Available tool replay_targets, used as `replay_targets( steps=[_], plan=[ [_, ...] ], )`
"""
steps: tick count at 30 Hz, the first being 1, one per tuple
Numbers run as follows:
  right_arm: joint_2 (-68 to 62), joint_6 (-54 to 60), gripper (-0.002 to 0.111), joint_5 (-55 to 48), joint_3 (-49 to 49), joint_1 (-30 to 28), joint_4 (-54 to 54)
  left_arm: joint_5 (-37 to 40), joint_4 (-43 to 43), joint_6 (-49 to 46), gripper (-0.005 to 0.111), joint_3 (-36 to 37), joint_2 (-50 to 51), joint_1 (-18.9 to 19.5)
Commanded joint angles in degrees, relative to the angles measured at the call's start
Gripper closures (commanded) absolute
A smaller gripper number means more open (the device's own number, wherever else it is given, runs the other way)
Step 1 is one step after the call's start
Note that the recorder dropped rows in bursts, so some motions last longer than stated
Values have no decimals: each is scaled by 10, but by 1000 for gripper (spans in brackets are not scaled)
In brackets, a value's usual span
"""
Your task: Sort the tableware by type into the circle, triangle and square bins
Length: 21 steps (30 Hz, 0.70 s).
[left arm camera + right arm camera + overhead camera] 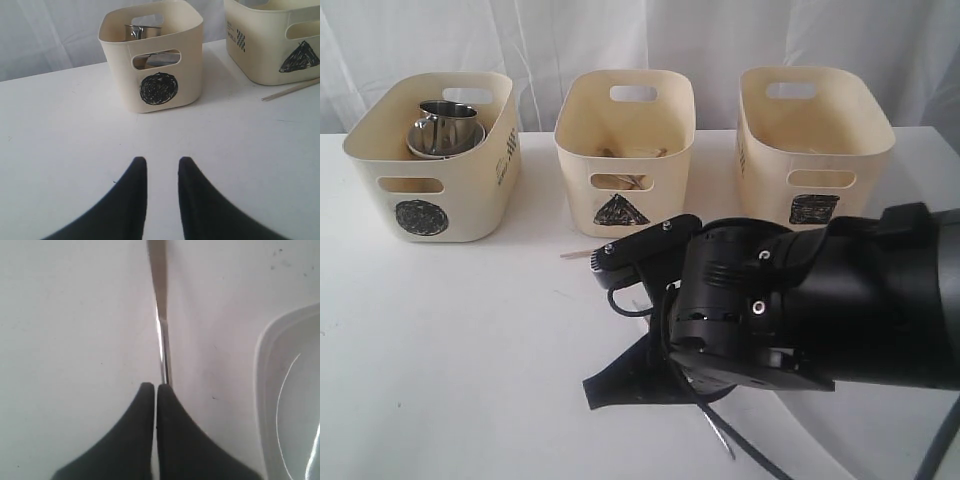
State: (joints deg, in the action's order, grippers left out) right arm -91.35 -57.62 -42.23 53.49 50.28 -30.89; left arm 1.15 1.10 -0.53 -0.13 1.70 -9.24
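The circle bin holds a steel mug resting in a steel bowl. Wooden chopsticks lie in the triangle bin. The square bin stands on the right. One loose chopstick lies in front of the triangle bin. My right gripper is low over the table, shut on a thin steel cutlery piece; I cannot tell which kind. My left gripper is open and holds nothing, facing the circle bin.
The rim of the white plate lies close beside the right gripper. The right arm's black body hides much of the table's front right in the exterior view. The white table stretches out in front of the bins.
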Motion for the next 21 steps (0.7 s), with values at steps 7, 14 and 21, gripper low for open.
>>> replay_targets(
  steps=[7, 14, 21],
  plan=[
    [6, -2, 108, 3, -2, -1, -23, 0, -1, 5, 78, 1, -4, 0],
    [-1, -3, 107, 8, -10, -6, -24, 0, -1, 5, 78, 1, -4, 0],
    [-55, -28, 81, -14, -10, -18, -15, 0, -1, 5, 78, 1, -4, 0]
  ],
)
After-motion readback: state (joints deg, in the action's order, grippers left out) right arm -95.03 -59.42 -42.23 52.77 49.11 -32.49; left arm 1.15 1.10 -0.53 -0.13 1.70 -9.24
